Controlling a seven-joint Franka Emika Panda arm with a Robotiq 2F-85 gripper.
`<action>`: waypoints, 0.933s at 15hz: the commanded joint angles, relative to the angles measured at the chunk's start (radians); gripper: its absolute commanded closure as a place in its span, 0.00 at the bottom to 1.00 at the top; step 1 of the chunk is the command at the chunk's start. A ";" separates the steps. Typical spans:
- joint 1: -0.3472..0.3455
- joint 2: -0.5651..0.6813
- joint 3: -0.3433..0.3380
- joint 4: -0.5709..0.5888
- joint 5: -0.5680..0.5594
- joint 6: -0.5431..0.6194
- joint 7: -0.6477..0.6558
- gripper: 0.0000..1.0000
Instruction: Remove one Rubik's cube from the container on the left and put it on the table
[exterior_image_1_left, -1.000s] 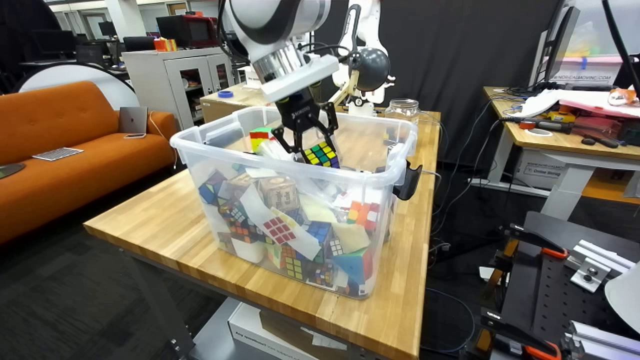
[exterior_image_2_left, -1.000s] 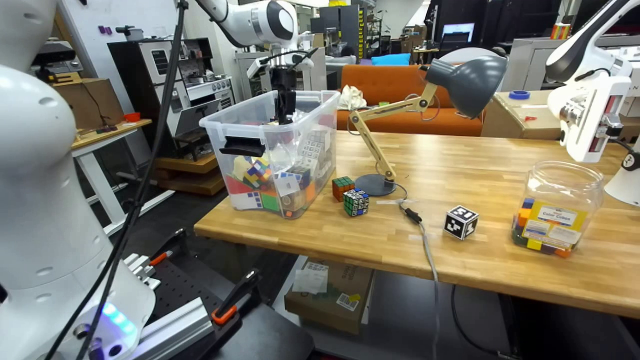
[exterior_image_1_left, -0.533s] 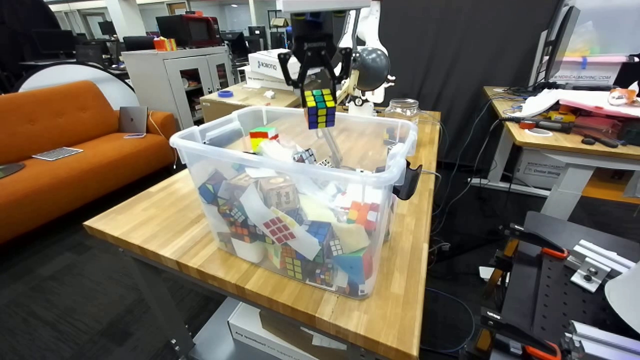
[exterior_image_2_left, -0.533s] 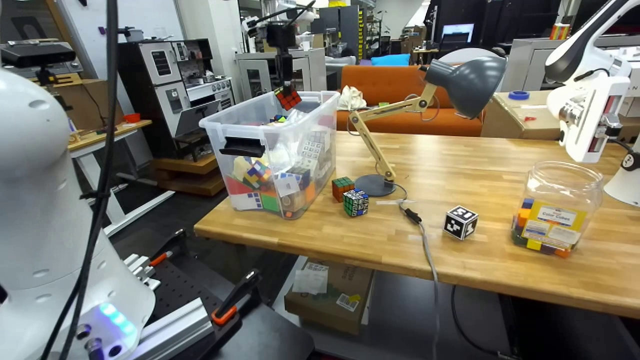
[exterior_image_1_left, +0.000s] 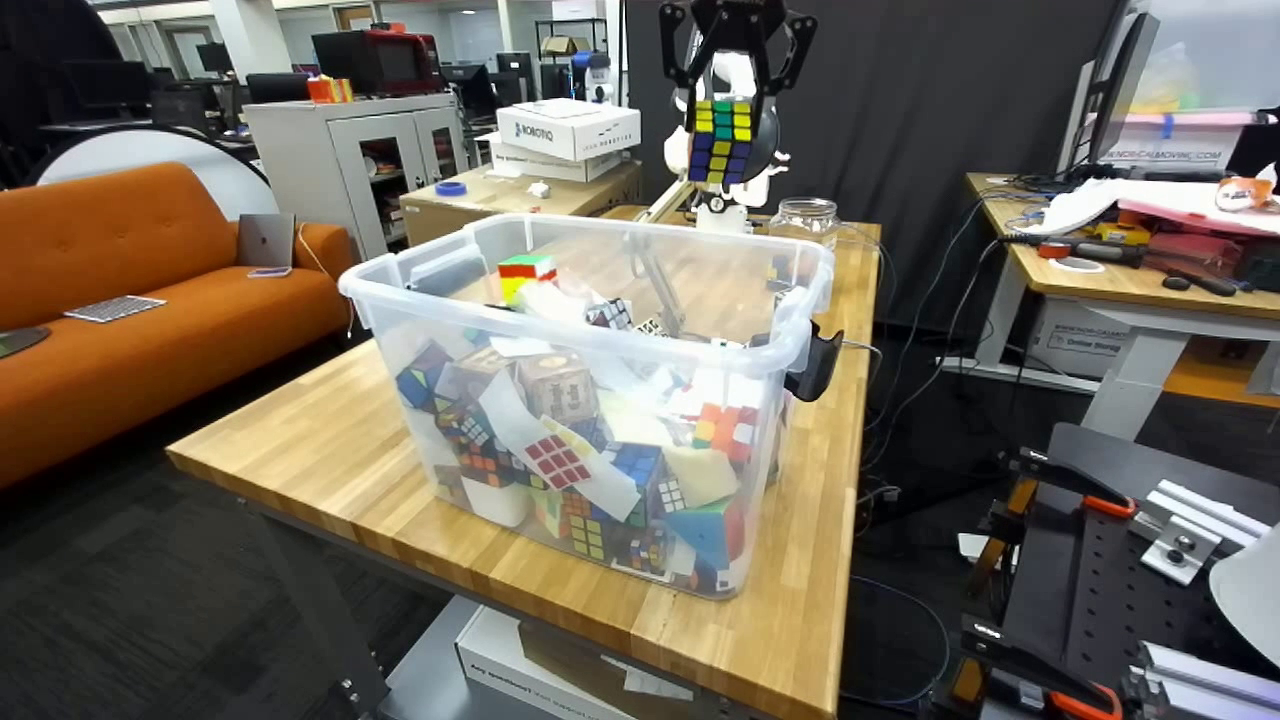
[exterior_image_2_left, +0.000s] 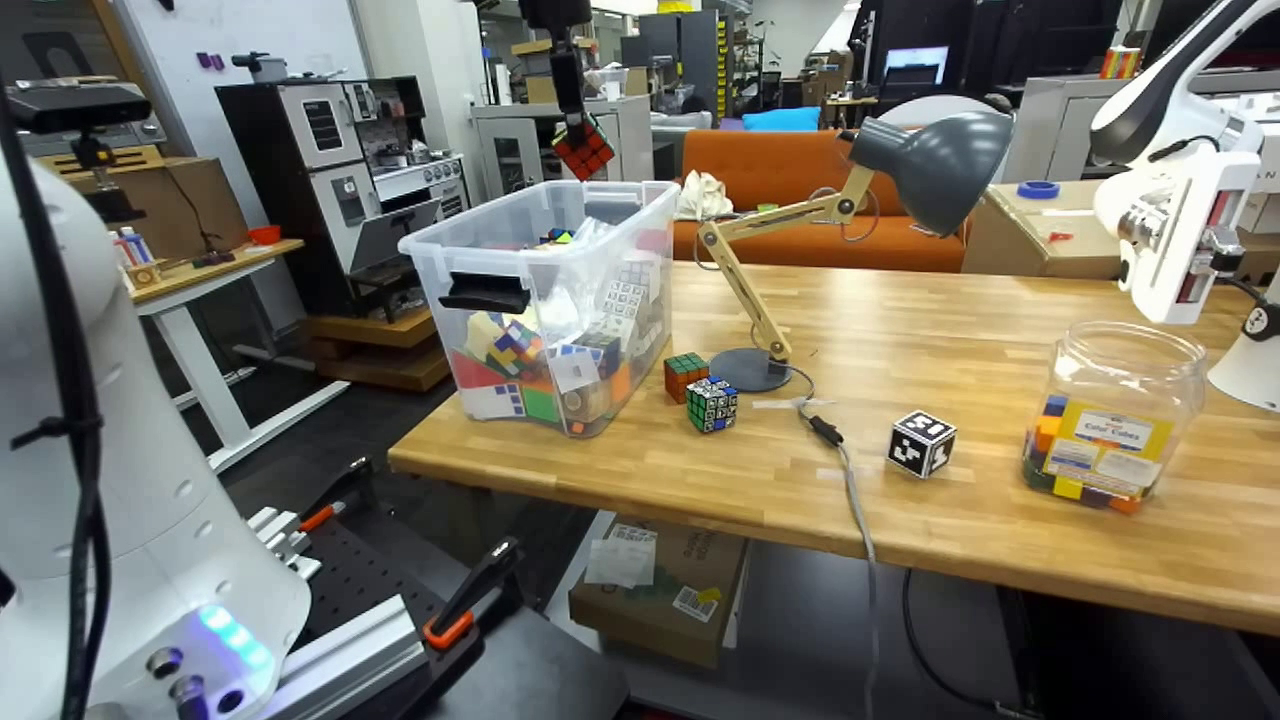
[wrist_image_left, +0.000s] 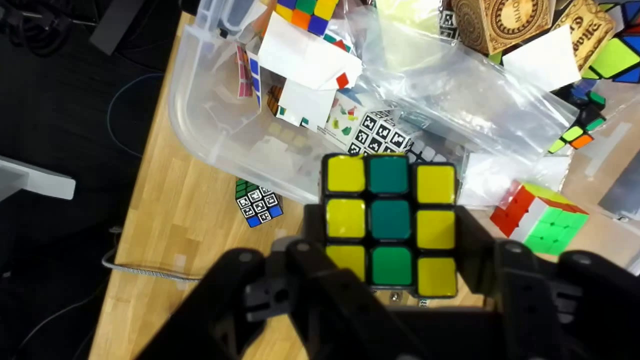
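A Rubik's cube, showing yellow and green squares in the wrist view (wrist_image_left: 390, 220), is held in the air. It also shows in both exterior views (exterior_image_1_left: 719, 152) (exterior_image_2_left: 588, 154). My gripper (exterior_image_1_left: 724, 108) is shut on it, with one finger on each side; it also shows in the wrist view (wrist_image_left: 387, 230). The container (exterior_image_1_left: 560, 325) is a see-through bin full of cubes, papers and plastic bags. The cube is above the container's rim (exterior_image_2_left: 470, 258), towards its far side in an exterior view. The wooden table (exterior_image_1_left: 310, 430) carries the container; its top also shows in an exterior view (exterior_image_2_left: 960, 320).
Two cubes (exterior_image_2_left: 686, 378) (exterior_image_2_left: 711, 404) stand on the table beside the container. A desk lamp (exterior_image_2_left: 765, 300), a black-and-white marker cube (exterior_image_2_left: 922, 444), a grey cable (exterior_image_2_left: 852, 490) and a clear jar (exterior_image_2_left: 1115, 440) stand or lie further along. Another white arm (exterior_image_2_left: 1180, 230) is at the table's far end.
The gripper has lifted the cube up out of the container and moved it to the right and higher in an exterior view. The container and the table things stay put.
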 joint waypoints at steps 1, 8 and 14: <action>-0.031 -0.004 0.031 -0.008 0.006 0.007 0.000 0.38; -0.038 0.009 0.027 -0.006 0.014 0.029 0.019 0.63; -0.156 0.071 -0.066 0.003 0.086 0.049 0.094 0.63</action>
